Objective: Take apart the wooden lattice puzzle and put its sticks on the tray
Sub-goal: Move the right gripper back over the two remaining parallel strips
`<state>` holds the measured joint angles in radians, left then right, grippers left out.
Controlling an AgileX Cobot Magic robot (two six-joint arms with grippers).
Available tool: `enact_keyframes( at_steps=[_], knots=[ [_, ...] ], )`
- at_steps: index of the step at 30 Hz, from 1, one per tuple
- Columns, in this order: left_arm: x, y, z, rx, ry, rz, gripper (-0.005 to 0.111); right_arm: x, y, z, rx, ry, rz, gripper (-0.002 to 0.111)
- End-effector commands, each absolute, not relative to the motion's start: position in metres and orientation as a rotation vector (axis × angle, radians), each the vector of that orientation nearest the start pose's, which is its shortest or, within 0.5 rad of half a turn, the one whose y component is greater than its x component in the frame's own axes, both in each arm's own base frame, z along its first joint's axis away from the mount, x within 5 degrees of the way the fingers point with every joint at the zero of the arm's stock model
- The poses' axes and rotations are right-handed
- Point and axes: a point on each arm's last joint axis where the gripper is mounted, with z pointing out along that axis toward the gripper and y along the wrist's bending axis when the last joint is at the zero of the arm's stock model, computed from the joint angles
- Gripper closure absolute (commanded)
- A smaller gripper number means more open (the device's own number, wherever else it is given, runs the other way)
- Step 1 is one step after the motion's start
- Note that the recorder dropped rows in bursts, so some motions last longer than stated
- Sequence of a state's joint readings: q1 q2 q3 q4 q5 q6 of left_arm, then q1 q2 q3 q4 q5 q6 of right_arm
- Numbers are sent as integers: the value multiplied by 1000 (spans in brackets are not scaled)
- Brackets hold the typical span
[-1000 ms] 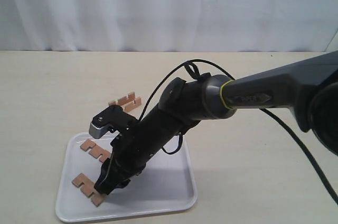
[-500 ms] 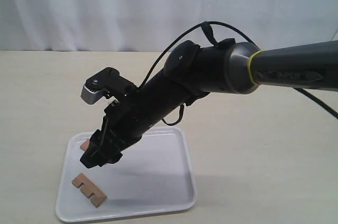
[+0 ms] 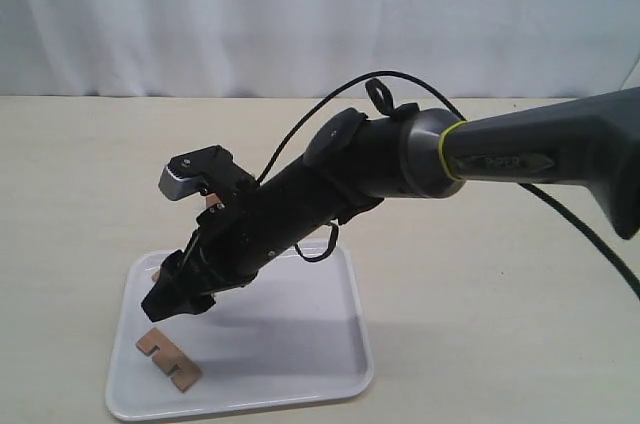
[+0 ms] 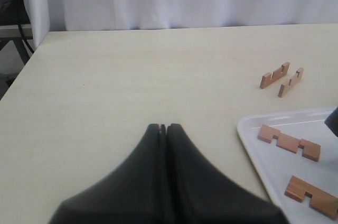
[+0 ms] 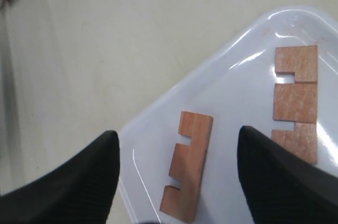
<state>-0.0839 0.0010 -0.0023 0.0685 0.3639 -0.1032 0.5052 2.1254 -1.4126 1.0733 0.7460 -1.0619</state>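
Note:
No interlocked lattice shows; the sticks lie apart. In the left wrist view two sticks (image 4: 274, 75) (image 4: 291, 82) stand on edge side by side on the table beyond the white tray (image 4: 296, 168). Two more lie flat on the tray (image 3: 300, 344). My right gripper (image 5: 177, 135) hangs open above the tray's left side, straddling one flat stick (image 5: 188, 166) without touching it. The other flat stick (image 5: 296, 102) lies just outside one finger and is mostly hidden in the exterior view, near the tray's far left corner. My left gripper (image 4: 163, 128) is shut and holds nothing, well above the bare table.
The right arm (image 3: 420, 159) stretches across the table from the right, with a black cable (image 3: 560, 224) looping behind it. It hides most of the two table sticks in the exterior view. A white curtain (image 3: 320, 14) closes the back of the table.
My right gripper has risen from the stick near the tray's front, left it lying there, and moved slightly left over the tray.

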Motion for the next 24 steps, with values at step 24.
enact_keyframes(
  at_steps=[24],
  knots=[
    [53,-2,181,26,1838,-60,107,357,254,160,-1104,2316,874,47]
  ],
)
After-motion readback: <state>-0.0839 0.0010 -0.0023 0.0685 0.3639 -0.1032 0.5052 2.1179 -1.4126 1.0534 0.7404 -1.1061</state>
